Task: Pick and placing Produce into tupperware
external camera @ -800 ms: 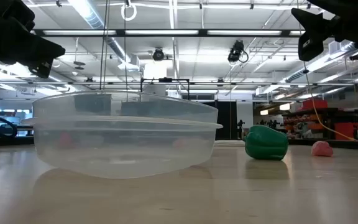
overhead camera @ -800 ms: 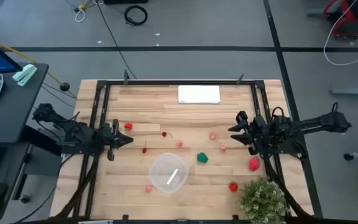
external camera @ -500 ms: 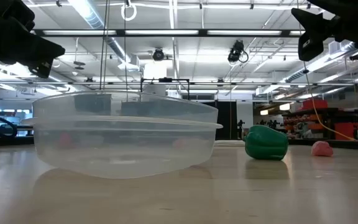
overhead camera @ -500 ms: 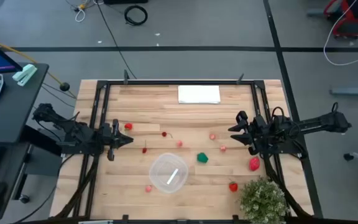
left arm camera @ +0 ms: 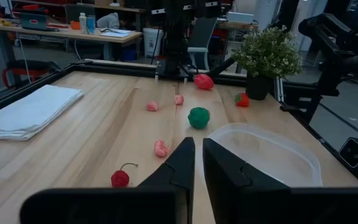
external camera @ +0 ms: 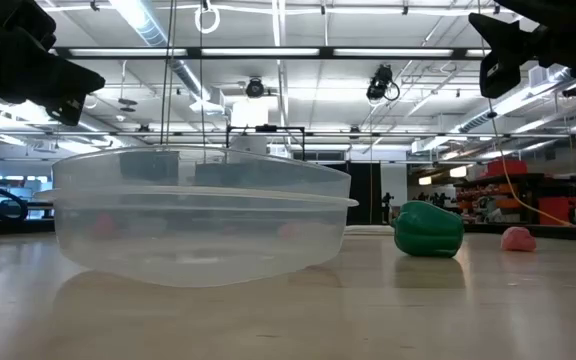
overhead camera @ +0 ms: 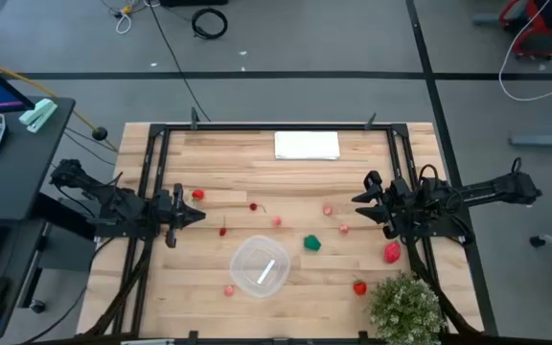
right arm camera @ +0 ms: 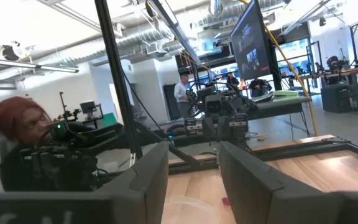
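We found the tupperware (overhead camera: 260, 266) sitting empty on the wooden table (overhead camera: 218, 163), toward its front edge, between the two arms. The produce lay scattered around it: a green pepper (overhead camera: 311, 243) just beside its rim, a red strawberry (overhead camera: 359, 287) near the potted plant (overhead camera: 406, 305), and a larger red piece (overhead camera: 392, 252) below the right gripper (overhead camera: 361, 203). That gripper hovered at the table's right side, fingers parted with a clear gap, holding nothing. The left gripper (overhead camera: 195, 215) (beside a small red piece (overhead camera: 197, 195)) had its fingers nearly together, a narrow slit between them, also empty.
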`<state>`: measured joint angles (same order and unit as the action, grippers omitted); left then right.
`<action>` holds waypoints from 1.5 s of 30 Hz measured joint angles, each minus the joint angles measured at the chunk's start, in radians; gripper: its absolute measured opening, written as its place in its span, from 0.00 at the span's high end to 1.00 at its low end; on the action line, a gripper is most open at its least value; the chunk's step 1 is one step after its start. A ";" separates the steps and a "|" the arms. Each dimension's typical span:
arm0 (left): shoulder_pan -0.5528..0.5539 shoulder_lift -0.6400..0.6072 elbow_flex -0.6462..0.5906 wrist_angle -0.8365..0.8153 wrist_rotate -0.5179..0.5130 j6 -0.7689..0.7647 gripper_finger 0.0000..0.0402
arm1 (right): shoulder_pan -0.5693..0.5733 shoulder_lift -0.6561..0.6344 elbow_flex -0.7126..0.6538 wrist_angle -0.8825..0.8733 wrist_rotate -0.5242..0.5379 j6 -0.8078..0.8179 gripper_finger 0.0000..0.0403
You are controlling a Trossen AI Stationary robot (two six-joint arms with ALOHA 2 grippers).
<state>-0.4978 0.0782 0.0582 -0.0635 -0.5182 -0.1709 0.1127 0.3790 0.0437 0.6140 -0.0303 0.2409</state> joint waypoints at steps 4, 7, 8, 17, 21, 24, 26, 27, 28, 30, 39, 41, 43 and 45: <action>0.000 0.000 0.000 0.000 0.000 -0.001 0.91 | 0.000 0.000 0.000 0.000 0.000 0.000 0.62; 0.000 0.000 0.000 0.000 0.000 -0.001 0.92 | 0.000 0.000 0.000 0.000 0.000 0.000 0.62; 0.000 0.000 0.000 0.000 0.000 0.000 0.93 | 0.000 0.000 0.000 0.000 0.000 0.000 0.62; 0.000 0.000 0.000 0.000 0.000 0.000 0.91 | 0.000 0.000 0.000 0.000 0.000 0.000 0.62; 0.000 0.000 0.000 0.000 0.000 0.000 0.90 | 0.000 0.000 0.000 0.000 0.000 0.000 0.62; 0.000 0.000 0.000 0.000 0.000 -0.001 0.90 | 0.000 0.000 0.000 0.000 0.000 0.000 0.62; 0.000 0.000 0.000 0.000 0.000 0.000 0.91 | 0.000 0.000 0.000 0.000 0.000 0.000 0.62; 0.000 0.000 0.000 0.000 0.000 0.000 0.92 | 0.000 0.000 0.000 0.000 0.000 0.000 0.62; 0.000 0.000 0.000 0.000 0.000 0.000 0.92 | 0.000 0.000 0.000 0.000 0.000 0.000 0.62; 0.000 0.000 0.000 0.000 0.000 0.000 0.93 | 0.000 0.000 0.000 0.000 0.000 0.000 0.62; 0.000 0.000 0.000 0.000 0.000 0.000 0.91 | 0.000 0.000 0.000 0.000 0.000 0.000 0.62; 0.000 0.000 0.000 0.000 0.000 0.000 0.90 | 0.000 0.000 0.000 0.000 0.000 0.000 0.62; 0.000 0.000 0.000 0.000 0.000 0.000 0.90 | 0.000 0.000 0.000 0.000 0.000 0.000 0.62; 0.000 0.000 0.000 0.000 0.000 0.000 0.90 | 0.000 0.000 0.000 0.000 0.000 0.000 0.62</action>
<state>-0.4976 0.0780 0.0582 -0.0635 -0.5186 -0.1711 0.1123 0.3790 0.0440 0.6140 -0.0303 0.2406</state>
